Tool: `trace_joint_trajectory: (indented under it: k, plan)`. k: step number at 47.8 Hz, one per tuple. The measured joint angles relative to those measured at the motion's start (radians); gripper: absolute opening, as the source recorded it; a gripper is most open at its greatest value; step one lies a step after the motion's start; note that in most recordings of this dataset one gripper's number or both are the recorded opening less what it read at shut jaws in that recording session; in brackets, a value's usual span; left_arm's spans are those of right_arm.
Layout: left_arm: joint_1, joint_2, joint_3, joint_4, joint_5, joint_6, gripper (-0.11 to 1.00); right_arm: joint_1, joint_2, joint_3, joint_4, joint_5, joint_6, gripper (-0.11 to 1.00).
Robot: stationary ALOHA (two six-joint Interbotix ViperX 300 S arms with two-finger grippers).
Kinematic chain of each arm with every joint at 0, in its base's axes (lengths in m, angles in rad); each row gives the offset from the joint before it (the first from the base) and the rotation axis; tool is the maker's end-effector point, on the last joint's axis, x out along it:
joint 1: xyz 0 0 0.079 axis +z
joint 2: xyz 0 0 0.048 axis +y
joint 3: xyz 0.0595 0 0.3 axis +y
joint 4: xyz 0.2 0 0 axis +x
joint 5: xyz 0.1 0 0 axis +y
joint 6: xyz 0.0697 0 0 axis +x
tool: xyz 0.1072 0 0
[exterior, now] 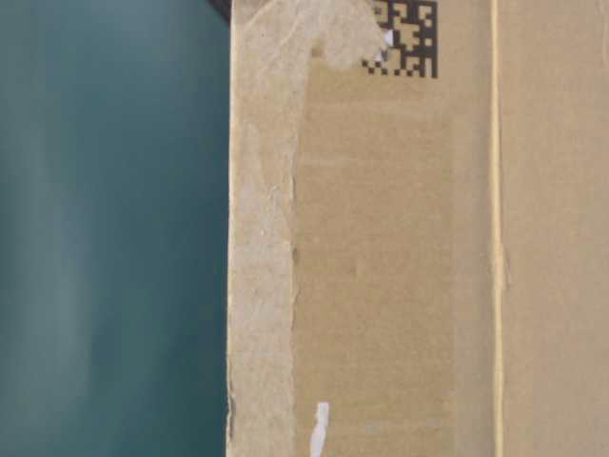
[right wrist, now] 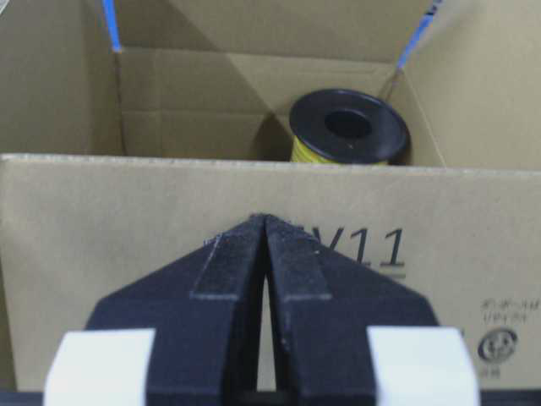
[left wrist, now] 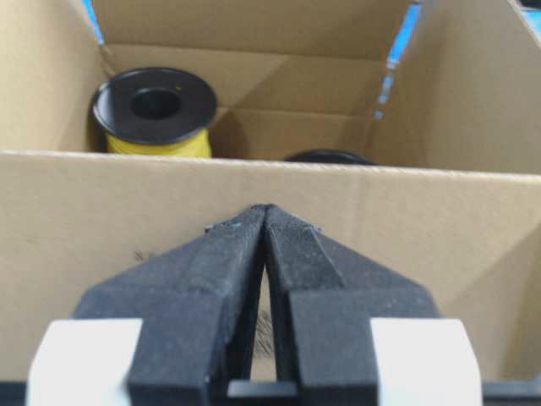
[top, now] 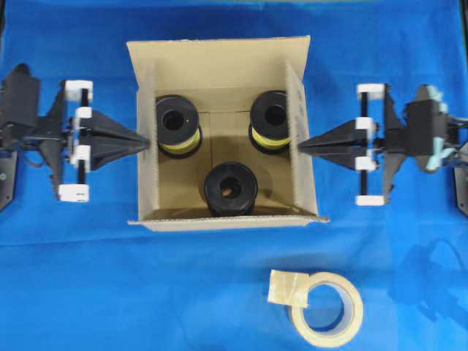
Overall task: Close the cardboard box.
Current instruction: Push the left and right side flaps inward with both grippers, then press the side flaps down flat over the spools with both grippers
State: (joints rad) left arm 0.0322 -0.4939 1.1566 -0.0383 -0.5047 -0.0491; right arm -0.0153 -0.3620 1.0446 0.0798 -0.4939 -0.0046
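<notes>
Large brown corrugated cardboard box (top: 219, 69): desk centre, flaps open, three black spools (top: 230, 189) inside. Left hand (top: 144, 138): closed, empty, at box's left flap. Right hand (top: 302, 145): closed, empty, at right flap. Beige tape roll (top: 329, 307): near box's front.

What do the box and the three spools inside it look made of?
Box: brown corrugated cardboard, matte; fluted edges show along its flaps. Spools: black flanges, probably plastic with a slight sheen; two show yellow windings, likely wire or cord.
</notes>
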Motion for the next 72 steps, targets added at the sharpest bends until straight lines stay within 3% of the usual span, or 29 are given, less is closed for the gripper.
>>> trace_joint_trajectory:
  k: [16,31,53,64,72]
  plan:
    - [0.034,0.202,-0.135,0.0,-0.009,0.0,0.0,-0.008,0.167,-0.127,0.0,0.0,0.002,0.0]
    - [0.037,0.348,-0.172,0.0,-0.015,-0.006,0.0,-0.034,0.282,-0.146,0.002,0.003,0.002,0.0]
    - [0.046,0.46,-0.253,0.0,-0.021,-0.009,0.0,-0.04,0.308,-0.144,0.0,0.003,0.005,0.0]
    - [0.118,0.505,-0.337,0.0,-0.021,0.006,0.0,-0.04,0.308,-0.143,0.0,0.003,0.006,0.0]
    - [0.153,0.545,-0.423,0.0,-0.021,0.057,0.0,-0.04,0.308,-0.144,0.0,0.003,0.006,0.0]
